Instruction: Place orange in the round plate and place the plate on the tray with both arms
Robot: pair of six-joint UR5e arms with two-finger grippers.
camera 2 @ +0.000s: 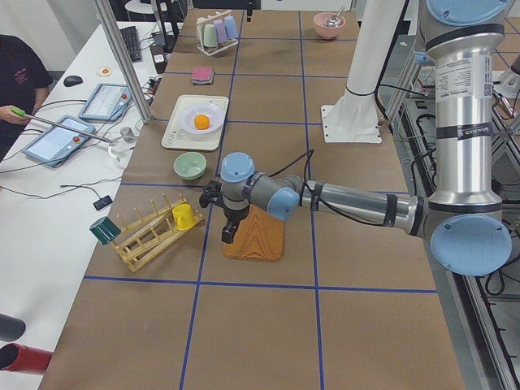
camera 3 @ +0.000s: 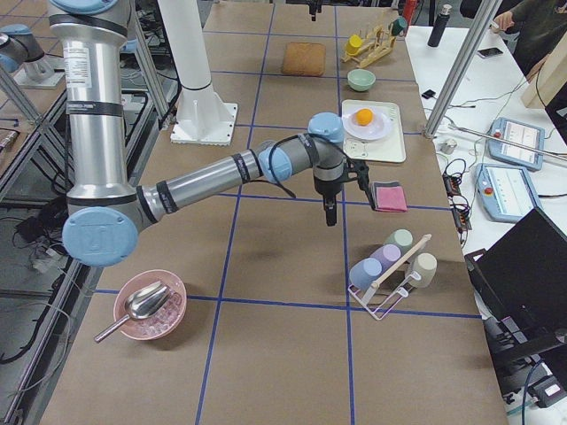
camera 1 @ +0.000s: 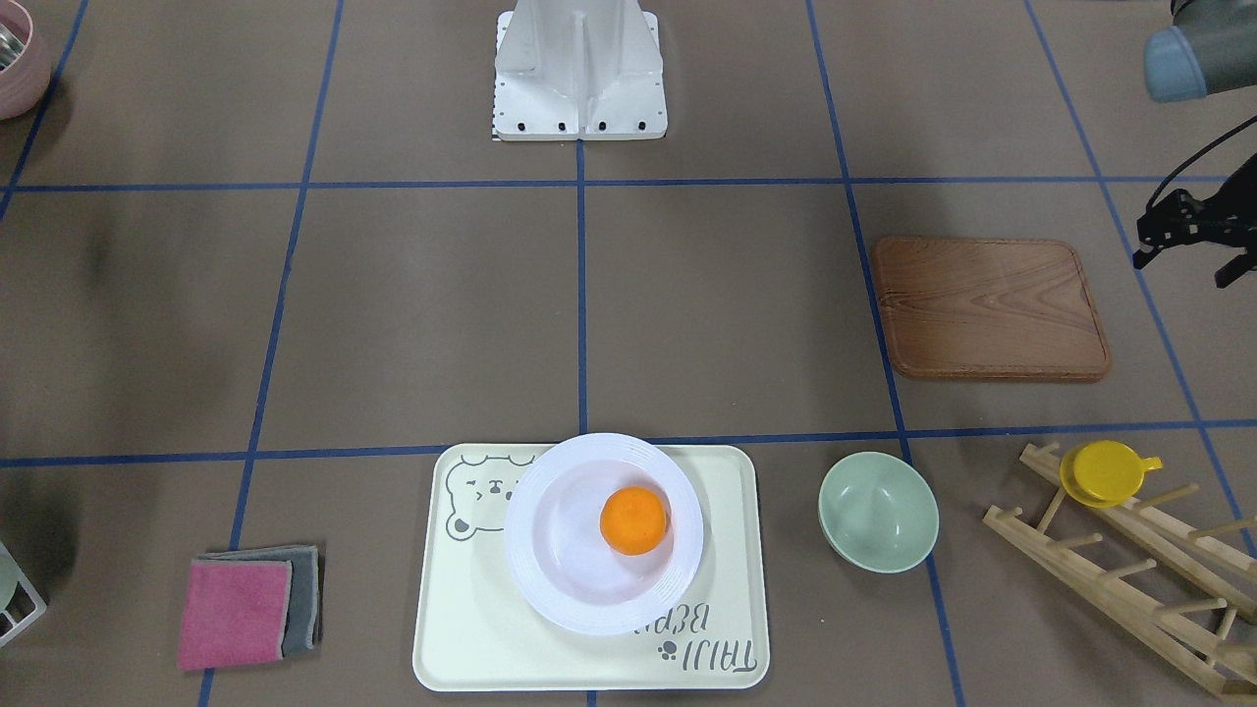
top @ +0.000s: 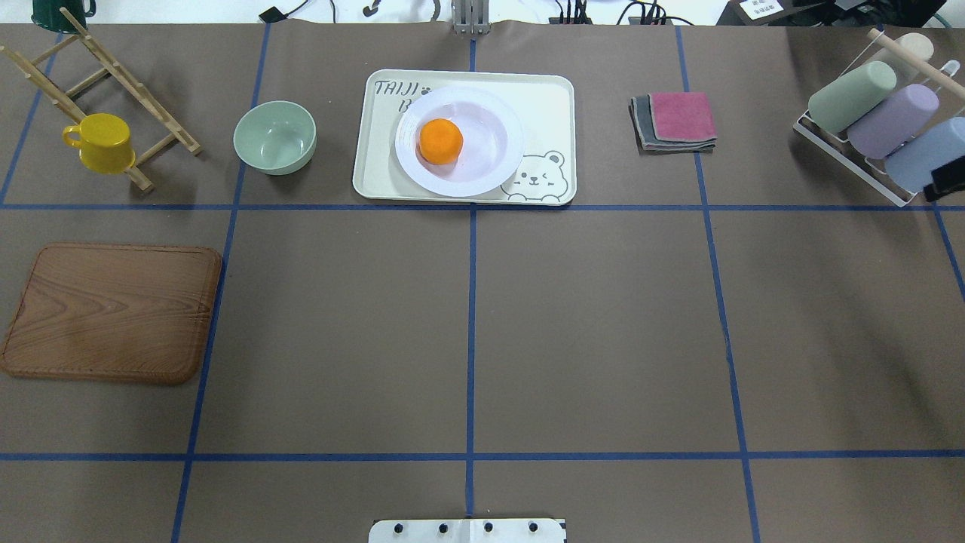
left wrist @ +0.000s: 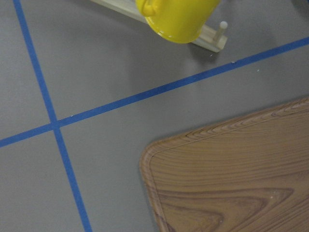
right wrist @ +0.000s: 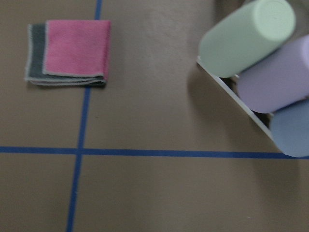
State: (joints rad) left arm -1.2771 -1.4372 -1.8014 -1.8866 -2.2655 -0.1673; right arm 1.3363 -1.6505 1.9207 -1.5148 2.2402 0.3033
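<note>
The orange (camera 1: 633, 520) lies in the sunken centre of the round white plate (camera 1: 550, 589). That plate rests on the cream bear tray (camera 1: 462, 628) at the table's far edge (top: 460, 139). Neither arm touches them. My left gripper (camera 1: 1183, 270) hangs above the table beside the wooden board, its two black fingers apart and holding nothing. Only a black sliver of my right gripper (top: 948, 181) shows at the overhead view's right edge; it hovers near the cup rack (camera 3: 330, 208), and it is open.
A pale green bowl (camera 1: 877, 511) sits beside the tray. A brown wooden board (camera 1: 990, 307) lies below the left arm. A wooden rack with a yellow cup (camera 1: 1105, 473) stands further out. Folded pink and grey cloths (top: 675, 121) and a rack of pastel cups (top: 878, 121) lie on the right side.
</note>
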